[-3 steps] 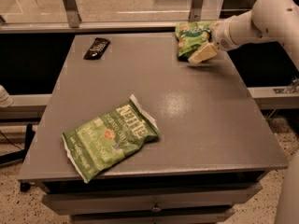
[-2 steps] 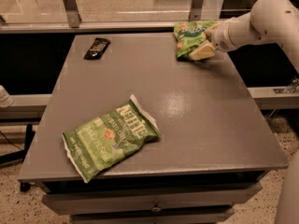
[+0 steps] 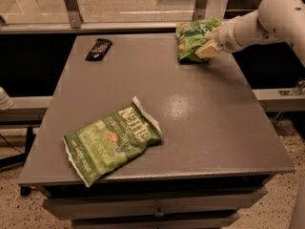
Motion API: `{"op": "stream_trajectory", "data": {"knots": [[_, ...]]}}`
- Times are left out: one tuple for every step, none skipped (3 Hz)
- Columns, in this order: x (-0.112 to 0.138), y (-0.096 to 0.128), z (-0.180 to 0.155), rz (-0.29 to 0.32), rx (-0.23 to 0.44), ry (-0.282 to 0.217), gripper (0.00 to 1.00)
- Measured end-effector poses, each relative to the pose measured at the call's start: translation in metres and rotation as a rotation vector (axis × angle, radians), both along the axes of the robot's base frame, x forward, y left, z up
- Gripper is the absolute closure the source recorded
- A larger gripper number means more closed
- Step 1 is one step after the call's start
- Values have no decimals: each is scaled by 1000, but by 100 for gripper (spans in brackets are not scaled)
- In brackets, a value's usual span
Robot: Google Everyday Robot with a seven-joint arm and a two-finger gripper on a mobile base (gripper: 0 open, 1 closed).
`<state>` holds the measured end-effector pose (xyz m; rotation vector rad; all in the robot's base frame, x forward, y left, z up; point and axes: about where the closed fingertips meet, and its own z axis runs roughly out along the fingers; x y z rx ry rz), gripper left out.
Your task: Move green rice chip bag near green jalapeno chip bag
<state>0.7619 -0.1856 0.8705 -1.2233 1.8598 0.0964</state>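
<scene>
Closing on green rice chip bag (image 3: 191, 38), no higher than a second ago, at the far right corner of the table (image 3: 200, 128), with gripper (image 3: 208, 49) clamping its right side. Covering part of that side, hiding the underside. Tilting its long axis from near-left to far-right, well apart from green jalapeno chip bag (image 3: 112, 140) lying front-left

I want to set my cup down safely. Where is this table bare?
Bare: the right front of the table, from the green jalapeno chip bag to the right edge, and the middle. Crowded: the far right corner, where the pincer is at the green rice chip bag. A black object lies far left.
</scene>
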Motion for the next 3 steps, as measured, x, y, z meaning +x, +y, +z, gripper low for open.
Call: {"op": "stream_trajectory", "data": {"knots": [[-21, 9, 21, 49, 1, -8, 100], [-50, 18, 39, 109, 9, 11, 100], [-88, 31, 43, 189, 23, 59, 100]]}}
